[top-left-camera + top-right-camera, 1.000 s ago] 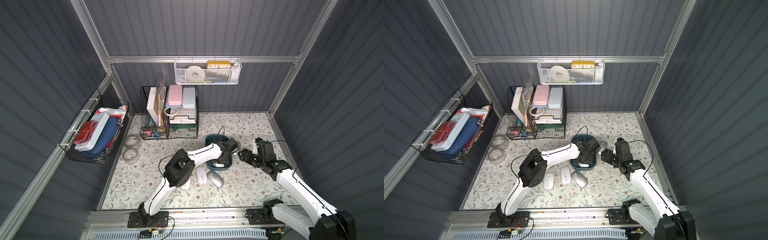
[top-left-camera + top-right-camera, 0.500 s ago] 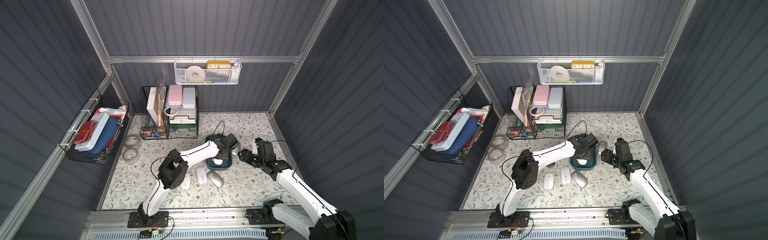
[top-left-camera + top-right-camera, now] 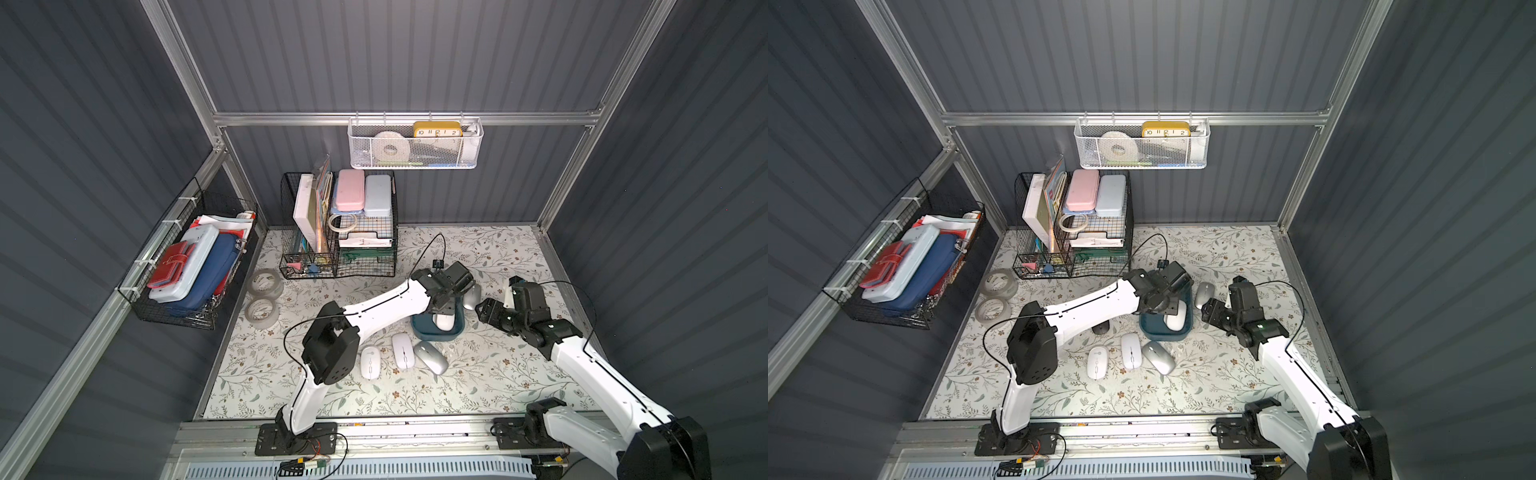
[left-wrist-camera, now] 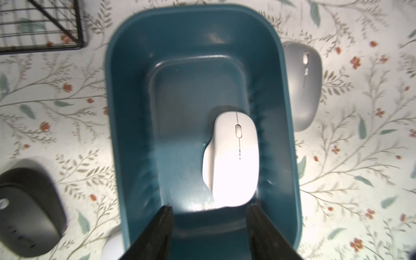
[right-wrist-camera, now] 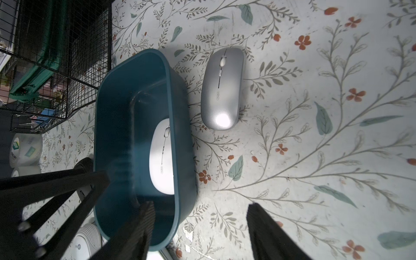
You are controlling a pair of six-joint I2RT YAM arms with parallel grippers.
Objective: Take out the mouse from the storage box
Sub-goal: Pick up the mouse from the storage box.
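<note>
We line up the grasp: the white mouse [image 4: 231, 157] lies in the teal storage box [image 4: 126, 112], mid-right on the surface [image 3: 498, 374]. Our left pincer [image 4: 210, 208] hovers above, apart and empty; our right pincer [image 5: 200, 205] is apart too. Next: lower, straddle, clamp.

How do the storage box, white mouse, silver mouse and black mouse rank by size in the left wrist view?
1. storage box, clearly largest.
2. white mouse and silver mouse: about alike; the box rim hides part of the silver one, so unranked.
Unranked: black mouse, cut off by the picture's edge.
</note>
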